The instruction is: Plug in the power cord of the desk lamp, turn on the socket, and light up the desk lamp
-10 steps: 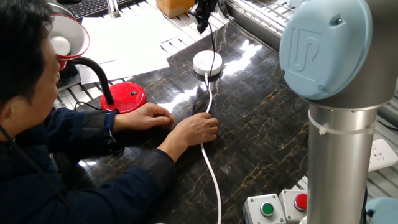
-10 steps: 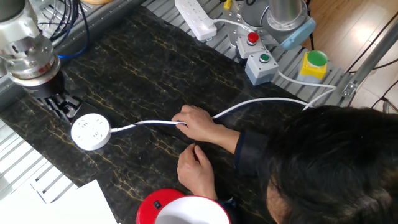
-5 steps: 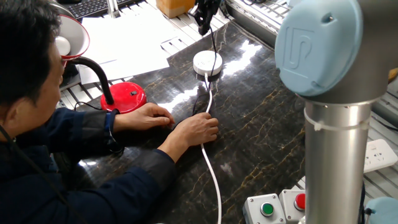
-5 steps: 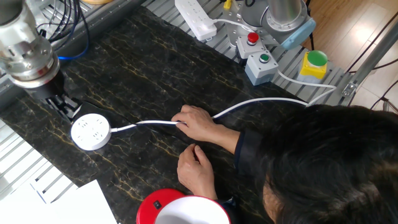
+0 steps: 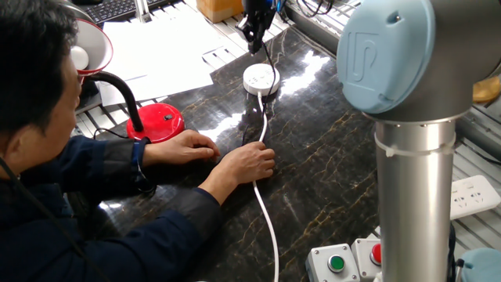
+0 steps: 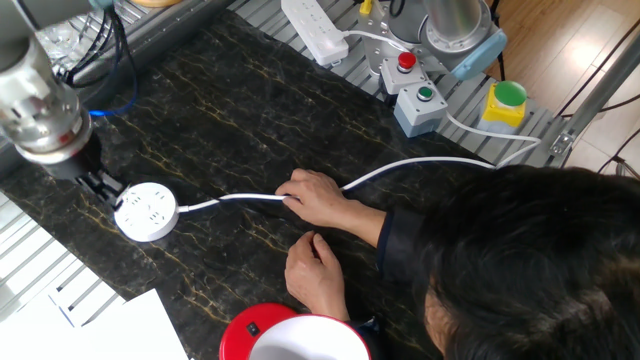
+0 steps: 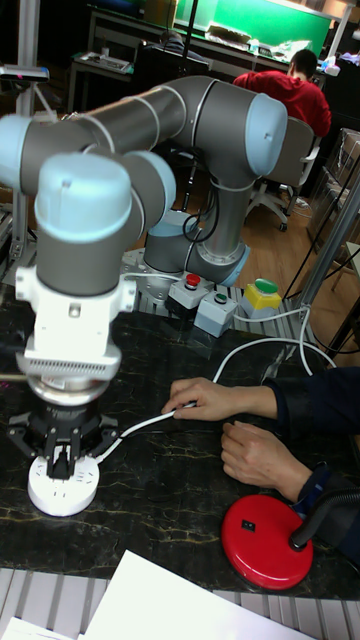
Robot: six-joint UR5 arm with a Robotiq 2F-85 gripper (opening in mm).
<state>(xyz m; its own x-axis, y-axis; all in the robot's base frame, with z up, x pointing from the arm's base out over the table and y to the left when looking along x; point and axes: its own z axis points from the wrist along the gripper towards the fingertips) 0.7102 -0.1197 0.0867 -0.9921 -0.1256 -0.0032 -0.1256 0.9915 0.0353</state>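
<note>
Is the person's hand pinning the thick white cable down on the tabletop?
Yes, a hand rests on the white cable partway along its run from the round socket, pressing it to the dark tabletop.

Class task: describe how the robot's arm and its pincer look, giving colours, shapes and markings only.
The arm is built of silver-grey tubes with rounded pale blue joint caps; one cap bears an embossed logo. Its wrist ends in a white block with a ribbed metal ring. Below sits the small black pincer with two short fingers.
</note>
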